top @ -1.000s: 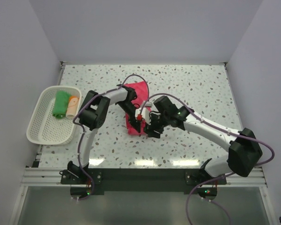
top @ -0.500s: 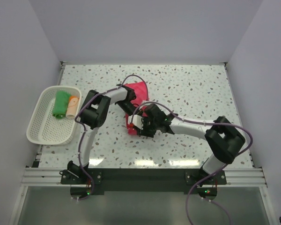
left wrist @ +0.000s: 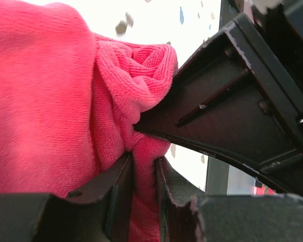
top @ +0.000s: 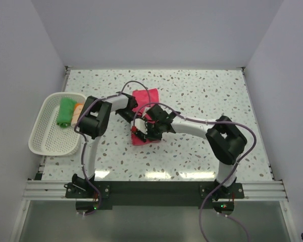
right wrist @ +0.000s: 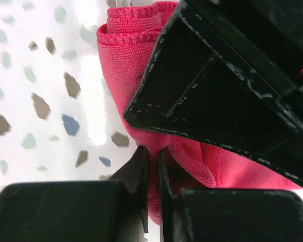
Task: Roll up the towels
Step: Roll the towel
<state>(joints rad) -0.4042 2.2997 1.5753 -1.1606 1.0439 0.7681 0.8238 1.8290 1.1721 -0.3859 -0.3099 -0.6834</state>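
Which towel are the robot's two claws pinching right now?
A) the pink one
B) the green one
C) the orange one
A: the wrist views show the pink towel squeezed between the fingers of the left gripper and of the right gripper, while the green towel and the peach towel lie in the basket.

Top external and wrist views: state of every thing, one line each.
white basket: upright, holding two towels.
green towel: rolled, in the basket.
peach towel: rolled, beside it in the basket.
pink-red towel: near end not yet rolled, far end flat.
left tool: shut on a fold of the pink-red towel.
right tool: shut on its edge.
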